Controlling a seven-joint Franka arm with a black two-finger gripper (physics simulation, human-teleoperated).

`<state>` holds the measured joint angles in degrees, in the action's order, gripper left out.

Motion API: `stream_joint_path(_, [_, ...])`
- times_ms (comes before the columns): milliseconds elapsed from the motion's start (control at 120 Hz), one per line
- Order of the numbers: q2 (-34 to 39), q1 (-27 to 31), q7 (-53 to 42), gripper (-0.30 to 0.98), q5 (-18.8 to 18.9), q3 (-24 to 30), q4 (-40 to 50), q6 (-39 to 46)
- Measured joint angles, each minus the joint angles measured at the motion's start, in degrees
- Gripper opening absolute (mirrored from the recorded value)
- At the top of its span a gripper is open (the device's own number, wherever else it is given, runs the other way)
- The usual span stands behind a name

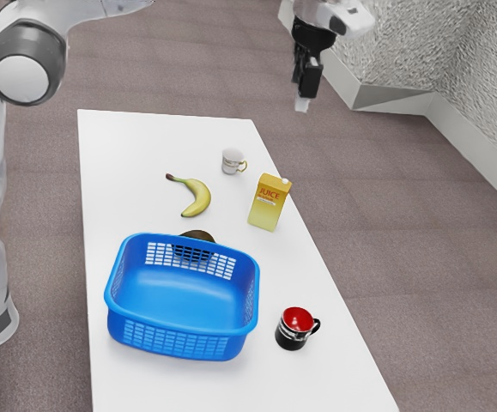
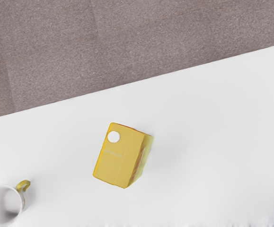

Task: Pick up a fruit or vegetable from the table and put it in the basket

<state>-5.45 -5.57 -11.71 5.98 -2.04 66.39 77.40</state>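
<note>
Hand point(image 1: 305, 96) high over the smooth white bench point(image 1: 124, 189); can't tell whether spread or pressed together. Below it, a boxy yellow juice carton, round white cap. Curved, smooth yellow banana point(image 1: 199, 199) lies lower than the hand, toward the arm's base, outside the roughly rectangular, lattice-walled blue plastic basket point(image 1: 156, 336). Dark rounded object point(image 1: 198, 234) beside basket, partly hidden.

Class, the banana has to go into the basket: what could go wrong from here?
Coming across to the curved yellow banana, the black pincer might clip the upright yellow juice carton and tip it.

If it chose the dark rounded item instead, partly hidden behind the blue plastic basket, it could bump the basket's rim.
</note>
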Motion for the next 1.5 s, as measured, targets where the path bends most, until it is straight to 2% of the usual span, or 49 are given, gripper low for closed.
stream_joint_path(317, [-3.9,2.4,-0.5,0.69,-0.8,-0.2,3.0,-1.4])
stream_joint_path(475, [-3.9,1.0,1.2,0.69,-1.3,0.0,7.2,-1.7])
stream_joint_path(542, [-0.7,-0.3,2.9,0.69,-1.5,0.1,14.6,-0.1])
stream_joint_path(617, [8.3,-1.2,4.6,0.69,-2.1,-0.3,30.9,5.5])
stream_joint_path(708, [14.4,-0.3,6.4,0.69,-4.9,-1.1,43.5,12.8])
stream_joint_path(867, [19.3,2.2,7.8,0.69,-10.6,-2.5,56.2,25.1])
stream_joint_path(983, [20.1,1.8,8.5,0.69,-13.6,-2.5,58.8,30.9])
stream_joint_path(1125, [19.1,3.2,8.1,0.69,-19.8,-2.6,59.9,34.2])
stream_joint_path(1283, [17.6,3.6,7.9,0.69,-22.5,-2.6,60.5,35.4])
stream_joint_path(1367, [17.6,4.0,7.8,0.69,-21.6,-2.6,60.3,35.5])
stream_joint_path(1500, [17.6,3.8,7.7,0.69,-11.8,0.0,59.0,36.0])
